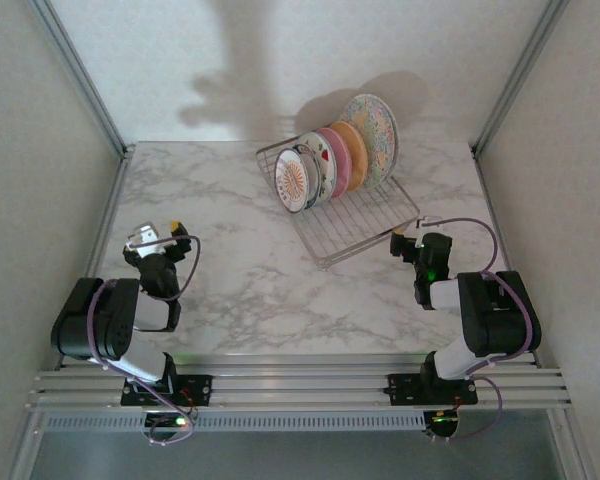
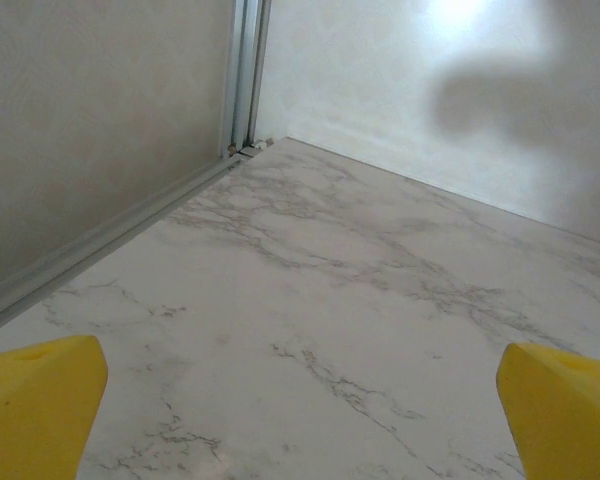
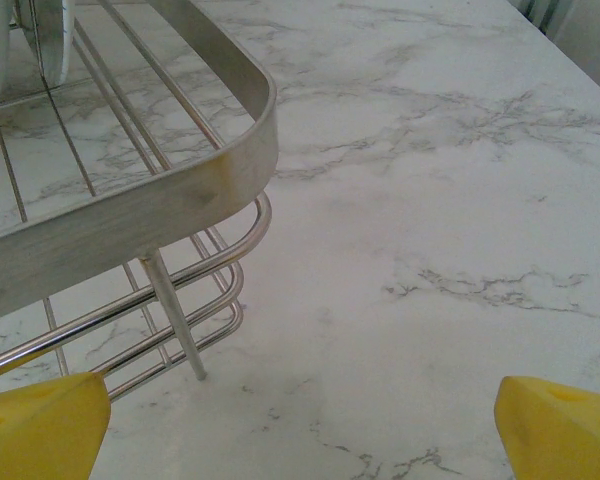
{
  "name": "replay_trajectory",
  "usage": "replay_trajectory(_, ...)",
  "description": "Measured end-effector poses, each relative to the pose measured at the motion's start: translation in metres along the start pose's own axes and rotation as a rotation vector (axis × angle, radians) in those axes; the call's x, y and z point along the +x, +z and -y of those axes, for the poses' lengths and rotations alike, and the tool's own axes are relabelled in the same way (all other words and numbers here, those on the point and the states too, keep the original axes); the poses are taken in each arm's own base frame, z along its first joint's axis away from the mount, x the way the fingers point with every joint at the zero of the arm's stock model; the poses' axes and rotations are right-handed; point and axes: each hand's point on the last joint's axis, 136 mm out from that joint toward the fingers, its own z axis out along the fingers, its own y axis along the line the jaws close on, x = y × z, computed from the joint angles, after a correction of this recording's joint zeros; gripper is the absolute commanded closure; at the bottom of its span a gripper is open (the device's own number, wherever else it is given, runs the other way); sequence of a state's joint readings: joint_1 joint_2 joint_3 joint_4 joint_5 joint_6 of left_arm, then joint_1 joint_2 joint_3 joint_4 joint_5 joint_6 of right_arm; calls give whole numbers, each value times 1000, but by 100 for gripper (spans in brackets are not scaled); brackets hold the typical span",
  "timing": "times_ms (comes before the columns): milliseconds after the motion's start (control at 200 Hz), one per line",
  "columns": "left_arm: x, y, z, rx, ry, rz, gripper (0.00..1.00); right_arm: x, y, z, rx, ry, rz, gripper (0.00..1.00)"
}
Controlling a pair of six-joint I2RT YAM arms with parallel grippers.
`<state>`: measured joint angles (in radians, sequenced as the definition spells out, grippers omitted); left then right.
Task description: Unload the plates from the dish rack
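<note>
Both arms sit folded low, elbows bent, wrists pointing forward. The left gripper (image 1: 166, 238) has its jaws spread wide, yellow pads (image 2: 35, 405) out at either edge of its own camera. The right gripper (image 1: 408, 246) is just as wide, its pads (image 3: 40, 425) far apart too.

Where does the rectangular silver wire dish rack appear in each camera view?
Top external: silver wire dish rack, upper centre, right of middle.
Left wrist: looks across grey-veined white marble tabletop toward a wall corner.
Right wrist: rack's rounded corner, upper left.
Shared landmark: that marble tabletop.
</note>
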<state>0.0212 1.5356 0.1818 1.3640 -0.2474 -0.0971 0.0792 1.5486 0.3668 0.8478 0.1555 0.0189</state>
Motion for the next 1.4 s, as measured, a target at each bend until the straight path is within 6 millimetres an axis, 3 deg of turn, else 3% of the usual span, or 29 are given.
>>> replay_trajectory(340,0,0,0,0,-1,1,1,-1,-3,0,0,2,21,1)
replay_trajectory(476,-11,-12,-1,-7,-10,33,1,0,-28,8,70,10,77,1)
replay_trajectory(546,-26,-20,3,-3,-24,74,1,-14,-47,16,129,25,127,1)
replay_trajectory(671,-56,-32,5,-6,-64,144,1,-69,-94,44,274,116,273,1)
replay_trajectory(776,-78,-39,9,-11,-108,182,1,-122,-146,72,401,205,399,1)
replay_trajectory(881,-115,-37,34,34,-153,221,1,-182,-185,89,464,304,447,1)
replay_trajectory(991,-164,-17,62,23,-317,174,0,-254,-205,88,381,454,435,1)
replay_trajectory(1056,-203,-2,73,-4,-444,134,1,-284,-198,73,238,498,431,1)
replay_trajectory(1116,-229,6,78,14,-544,116,1,-292,-181,60,150,506,374,1)
replay_trajectory(1156,-234,11,81,27,-588,87,0,-293,-160,49,97,499,317,2)
replay_trajectory(1241,-216,18,96,59,-628,-22,0,-283,-112,25,0,454,197,10)
replay_trajectory(1321,-179,15,128,119,-604,-172,1,-257,-69,3,-83,385,79,14)
replay_trajectory(1402,-151,-1,166,216,-556,-303,1,-237,-38,-16,-174,288,15,16)
